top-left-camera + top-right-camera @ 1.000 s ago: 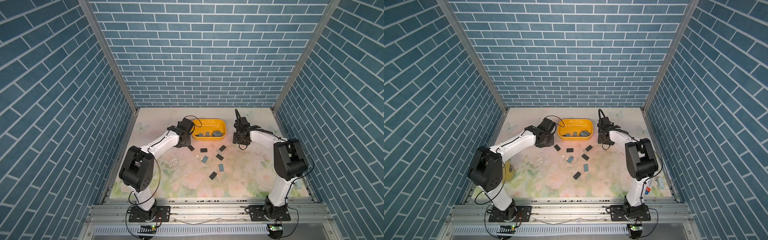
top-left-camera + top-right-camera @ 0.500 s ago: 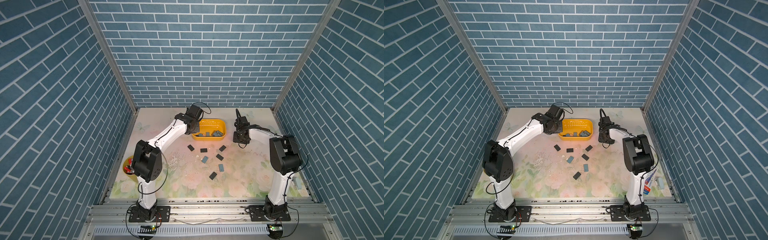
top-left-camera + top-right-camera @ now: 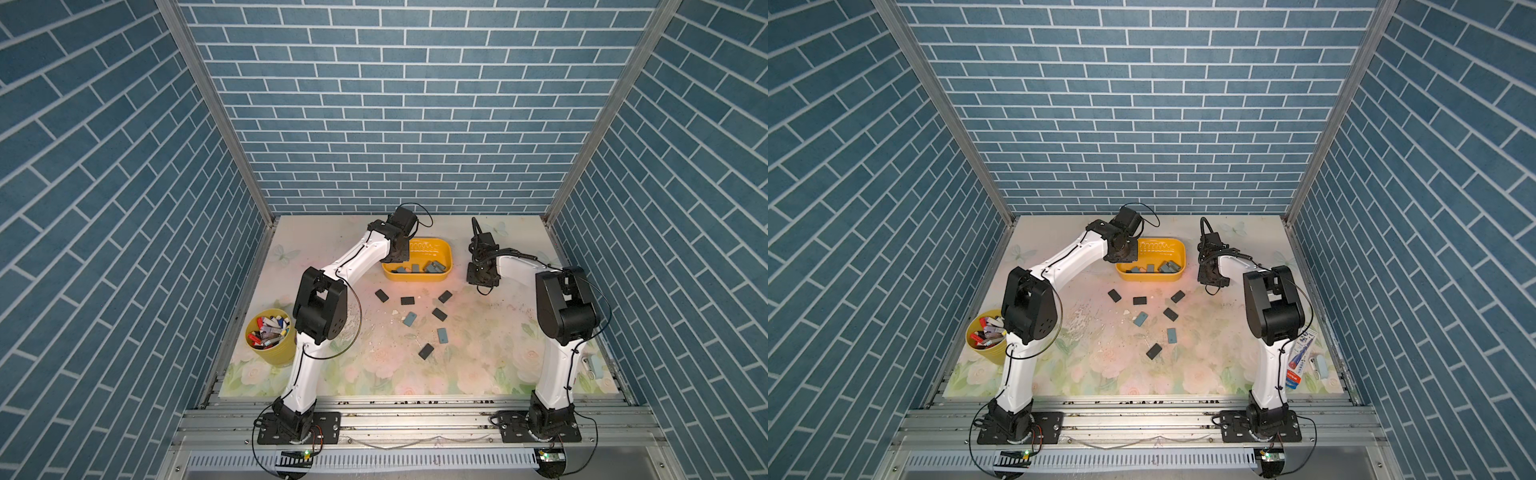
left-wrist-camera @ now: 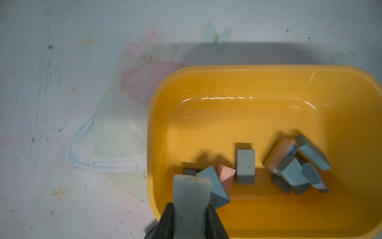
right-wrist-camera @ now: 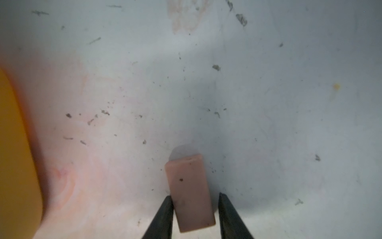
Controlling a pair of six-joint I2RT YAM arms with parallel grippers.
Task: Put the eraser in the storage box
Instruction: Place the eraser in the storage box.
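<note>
The yellow storage box [image 3: 432,253] [image 3: 1168,254] stands at the back middle of the table and holds several erasers. My left gripper [image 4: 191,207] [image 3: 395,257] is shut on a pale grey eraser [image 4: 191,190] and hangs over the box's left end, above its rim [image 4: 157,124]. To the right of the box, my right gripper [image 5: 195,195] [image 3: 482,286] is down at the table with its jaws on either side of a pink eraser [image 5: 188,182]. One finger touches this eraser and a gap remains at the other.
Several dark and blue erasers lie loose in front of the box, among them a dark one [image 3: 381,295] and a blue one [image 3: 409,318]. A round yellow cup of pens [image 3: 270,332] stands front left. A flat package [image 3: 1302,357] lies front right.
My left arm has swung from the table left of the box to above its left end, carrying the grey eraser. The right gripper's jaws have narrowed around the pink eraser.
</note>
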